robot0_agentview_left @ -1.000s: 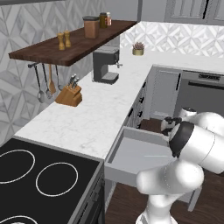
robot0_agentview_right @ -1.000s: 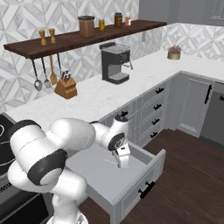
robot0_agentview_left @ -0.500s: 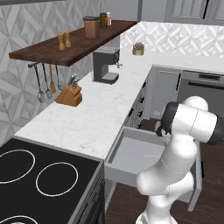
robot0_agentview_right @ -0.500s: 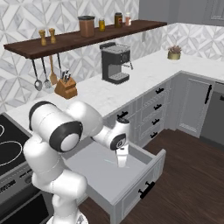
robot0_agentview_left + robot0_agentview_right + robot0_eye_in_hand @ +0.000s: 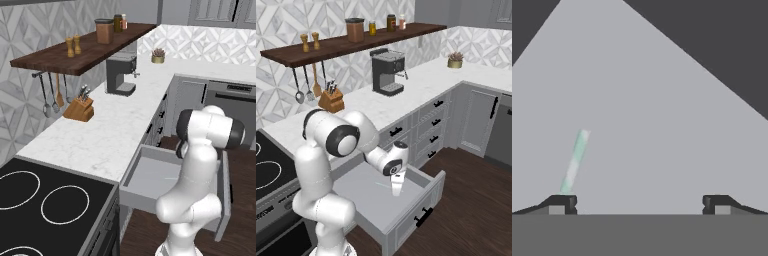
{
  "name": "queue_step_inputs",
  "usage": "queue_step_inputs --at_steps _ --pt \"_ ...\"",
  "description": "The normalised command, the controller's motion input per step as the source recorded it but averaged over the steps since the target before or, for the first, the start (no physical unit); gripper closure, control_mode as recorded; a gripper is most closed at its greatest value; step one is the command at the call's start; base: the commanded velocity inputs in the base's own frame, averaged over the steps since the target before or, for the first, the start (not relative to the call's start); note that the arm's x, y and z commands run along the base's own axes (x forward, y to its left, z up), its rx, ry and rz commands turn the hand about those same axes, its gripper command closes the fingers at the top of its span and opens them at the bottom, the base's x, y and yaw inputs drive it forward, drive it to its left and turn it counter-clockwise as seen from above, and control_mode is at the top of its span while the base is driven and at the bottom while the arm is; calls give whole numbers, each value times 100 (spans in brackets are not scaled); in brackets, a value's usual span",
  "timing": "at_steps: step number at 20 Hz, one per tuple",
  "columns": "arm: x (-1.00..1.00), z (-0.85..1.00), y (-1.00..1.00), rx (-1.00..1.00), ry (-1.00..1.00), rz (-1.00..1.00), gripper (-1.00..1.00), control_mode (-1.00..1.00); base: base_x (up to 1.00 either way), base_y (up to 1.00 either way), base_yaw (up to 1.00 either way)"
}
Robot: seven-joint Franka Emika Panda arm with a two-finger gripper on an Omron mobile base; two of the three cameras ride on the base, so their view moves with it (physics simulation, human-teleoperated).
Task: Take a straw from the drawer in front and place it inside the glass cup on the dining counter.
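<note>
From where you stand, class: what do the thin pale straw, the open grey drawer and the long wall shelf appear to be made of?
The thin pale straw: probably plastic, faintly green-tinted and a bit translucent, with a smooth look. The open grey drawer: painted wood or laminate, judging by its flat, matte, uniform grey panels; the look leaves it open. The long wall shelf: dark stained wood, brown with a faint grain-like streak.

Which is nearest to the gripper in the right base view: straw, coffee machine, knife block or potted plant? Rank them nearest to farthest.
From the gripper, open over the drawer:
1. Straw, on the drawer floor just beside it.
2. Coffee machine, on the counter behind.
3. Knife block, on the counter further left, close to call against the coffee machine.
4. Potted plant, far right corner.
</note>
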Motion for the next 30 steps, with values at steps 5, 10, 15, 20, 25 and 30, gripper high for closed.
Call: queue_step_inputs --at_steps 5,10,15,20,25,30 --pt "25 -21 0 0 0 -6 -100 -100 0 0 0" --pt "29 -16 0 0 0 -3 -100 -100 0 0 0" --pt "31 -24 0 0 0 -1 -100 -100 0 0 0" --pt "21 -32 0 0 0 0 -100 -100 0 0 0" --pt "14 -33 0 0 0 0 -100 -100 0 0 0" --pt "13 -34 -1 0 0 0 -100 -100 0 0 0"
